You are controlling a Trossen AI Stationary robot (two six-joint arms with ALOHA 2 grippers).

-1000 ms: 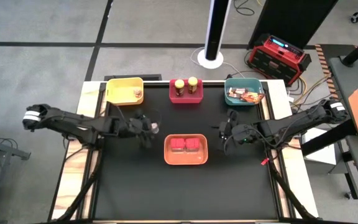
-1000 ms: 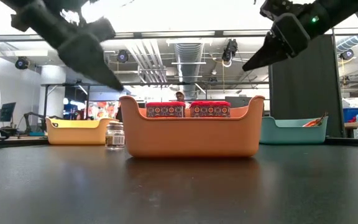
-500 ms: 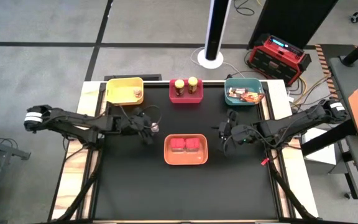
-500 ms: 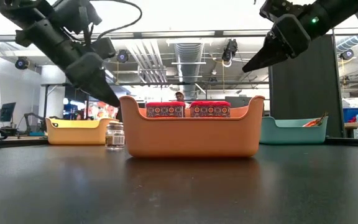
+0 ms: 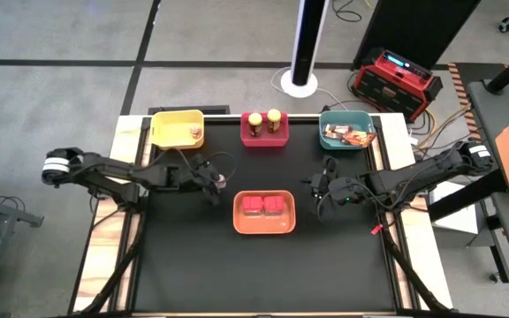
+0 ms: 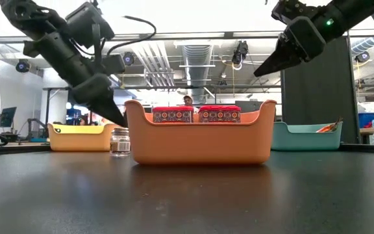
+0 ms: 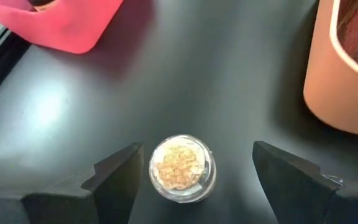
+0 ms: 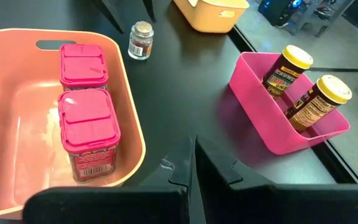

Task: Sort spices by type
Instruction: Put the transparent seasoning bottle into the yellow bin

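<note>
Left gripper (image 7: 194,165) spread wide, straddling clear shaker (image 7: 182,168) beside orange tray (image 5: 264,227), not gripping. Right gripper (image 5: 315,184) pinched shut, empty, across the tray.

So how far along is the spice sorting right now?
Mostly done: both yellow-lidded jars sit in the red tray, both red tubs in the orange tray, packets in the teal tray. In hand: the open left gripper straddles the last shaker, ungrasped. The shut right gripper waits.

Left gripper (image 6: 112,112) hangs over the shaker (image 6: 119,142) — just beside the orange tray (image 6: 200,144).
</note>
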